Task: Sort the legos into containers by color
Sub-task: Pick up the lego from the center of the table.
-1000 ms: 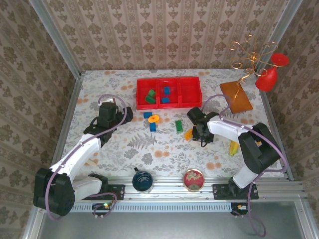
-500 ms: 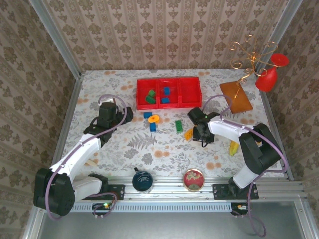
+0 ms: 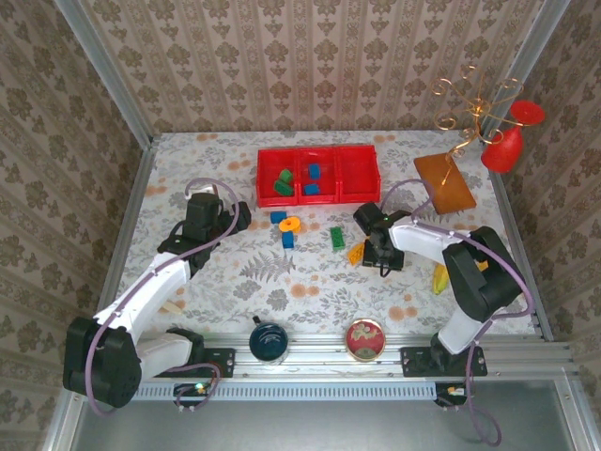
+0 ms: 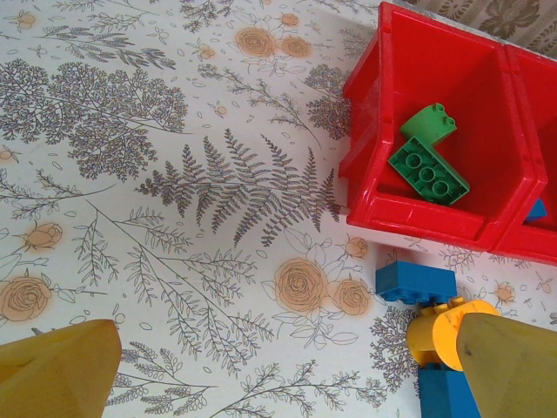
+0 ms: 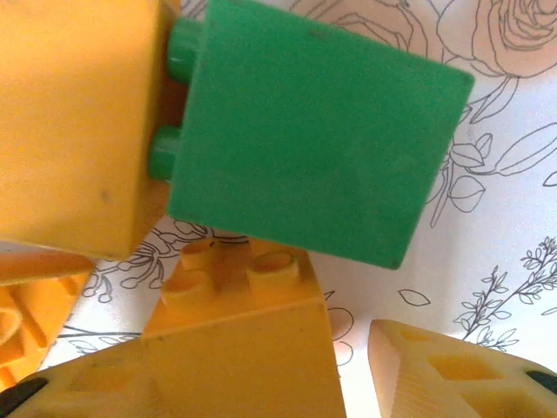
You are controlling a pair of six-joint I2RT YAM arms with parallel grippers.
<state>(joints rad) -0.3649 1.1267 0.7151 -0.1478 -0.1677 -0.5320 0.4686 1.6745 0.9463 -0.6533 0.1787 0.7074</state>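
Observation:
The red tray (image 3: 319,162) holds green legos (image 3: 282,181) in its left compartment and blue ones (image 3: 313,178) in the middle. Two blue bricks (image 3: 278,217) (image 3: 287,240), an orange ring (image 3: 290,224), a green brick (image 3: 336,238) and an orange-yellow brick (image 3: 356,253) lie loose in front of it. My right gripper (image 3: 374,252) is low over that orange-yellow brick (image 5: 239,331). Its jaws are open, with bare table between the brick and the right fingertip (image 5: 452,374). The green brick (image 5: 313,139) lies just beyond. My left gripper (image 4: 287,374) hangs open, beside the ring (image 4: 439,331) and short of the tray (image 4: 409,209).
A second orange-yellow block (image 5: 78,122) touches the green brick's studs. A dark blue cup (image 3: 269,340) and a round red tin (image 3: 365,339) stand by the near rail. A yellow banana-like object (image 3: 439,279) lies to the right, and an orange board (image 3: 445,182) and a red goblet (image 3: 507,141) at the back right.
My right gripper's jaws have spread wider around the orange-yellow brick. The left arm and the loose legos have stayed put.

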